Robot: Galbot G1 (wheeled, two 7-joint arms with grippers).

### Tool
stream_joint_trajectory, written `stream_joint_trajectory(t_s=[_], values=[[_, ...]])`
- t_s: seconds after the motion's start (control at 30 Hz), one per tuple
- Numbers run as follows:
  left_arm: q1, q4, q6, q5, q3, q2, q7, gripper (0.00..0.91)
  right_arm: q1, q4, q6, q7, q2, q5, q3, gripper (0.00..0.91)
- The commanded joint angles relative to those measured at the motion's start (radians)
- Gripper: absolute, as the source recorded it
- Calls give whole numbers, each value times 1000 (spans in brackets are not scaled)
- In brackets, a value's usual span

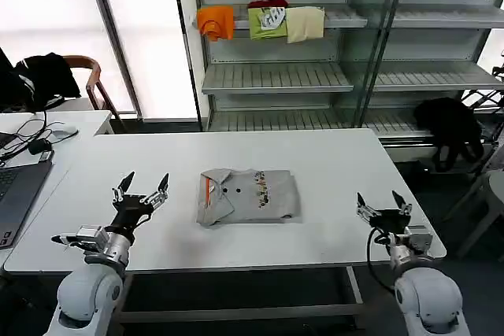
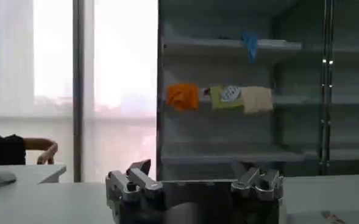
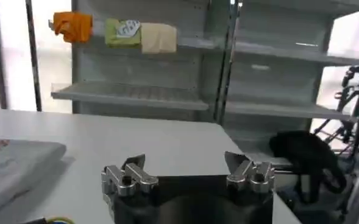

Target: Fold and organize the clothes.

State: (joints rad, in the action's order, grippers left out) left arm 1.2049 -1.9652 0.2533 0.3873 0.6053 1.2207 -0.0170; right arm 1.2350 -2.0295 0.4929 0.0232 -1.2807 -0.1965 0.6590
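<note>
Left gripper (image 1: 142,185) fingers spread wide, nothing between them, tips pointing up and away from the robot, hovering over the left part of the white table (image 1: 339,163), well apart from the clothes. Its wrist angles up from the left arm, which rises from the near table edge at the lower left. In the left wrist view the same gripper (image 2: 194,176) shows both finger bases apart, gap clear, aimed level across the tabletop toward the shelving. Right gripper (image 1: 378,204) also spread open and empty, tips up, sitting near the front right corner of the table, well to the right of the clothes; its arm comes up from below the near edge at lower right. Right wrist view: gripper (image 3: 188,170) with fingers apart over bare tabletop. The folded grey shirt (image 1: 247,195) lies flat at the middle of the table between the two grippers, touched by neither, collar with orange lining toward the left, small coloured print on top; its edge shows in the right wrist view (image 3: 11,167). Behind the table a metal shelf rack (image 1: 276,76) holds orange (image 1: 215,21), green (image 1: 267,22) and cream (image 1: 305,24) folded garments. A laptop (image 1: 17,186) sits on the side desk at far left.
</note>
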Motion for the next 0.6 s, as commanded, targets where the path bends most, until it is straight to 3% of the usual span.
stream_joint_trajectory(t_s=[0.03,0.3,0.6], values=[[25,-19,20,68,-5,-26,79,907,96,-116,39,-11,55,12,74,907],[40,-31,29,85,-1,-37,111,907,104,-146,32,-61,56,2,84,907],[49,-61,33,79,-8,-26,90,907,85,-167,43,-63,44,-9,54,907]])
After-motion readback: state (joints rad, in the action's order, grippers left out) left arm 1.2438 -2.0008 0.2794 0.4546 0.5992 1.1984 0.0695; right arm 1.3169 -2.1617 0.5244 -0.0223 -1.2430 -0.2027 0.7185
